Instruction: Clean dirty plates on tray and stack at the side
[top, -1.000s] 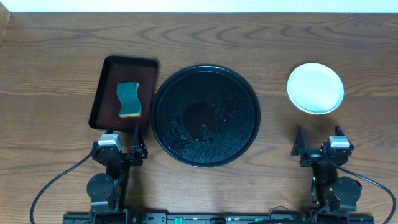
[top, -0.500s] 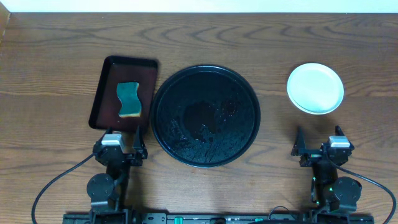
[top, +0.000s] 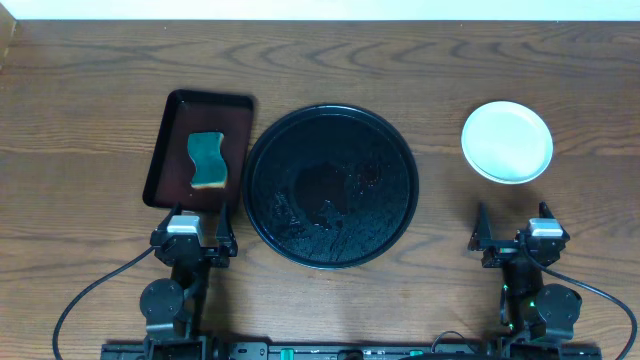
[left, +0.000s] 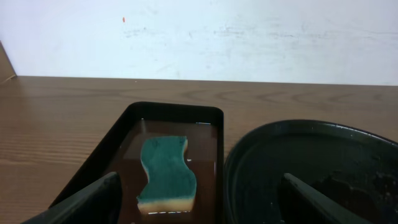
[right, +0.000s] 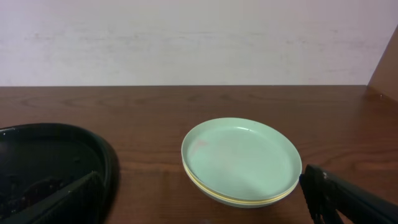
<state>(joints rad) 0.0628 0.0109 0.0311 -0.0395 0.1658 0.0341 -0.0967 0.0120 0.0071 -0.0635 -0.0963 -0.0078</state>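
Observation:
The round black tray (top: 300, 140) lies mid-table with no plates on it, only wet streaks. The plates (top: 507, 141) sit stacked on the wood to its right. In the right wrist view the plates (right: 242, 155) show a faintly pink-smudged pale mint top and a thin yellow rim just below it. My left gripper (top: 195, 222) is open near the table's front, just short of the brown tray, nothing between its fingers (left: 93, 199). My right gripper (top: 512, 222) is wide open in front of the stack, apart from it, with empty fingers (right: 348, 199).
A rectangular dark brown tray (top: 170, 130) left of the black tray holds shallow liquid and a teal sponge (top: 207, 160) with a yellow underside. In the left wrist view the sponge (left: 165, 171) lies straight ahead and the black tray (left: 311, 155) to the right.
The left gripper has stayed near the table's front. The right arm, plates and sponge have not moved.

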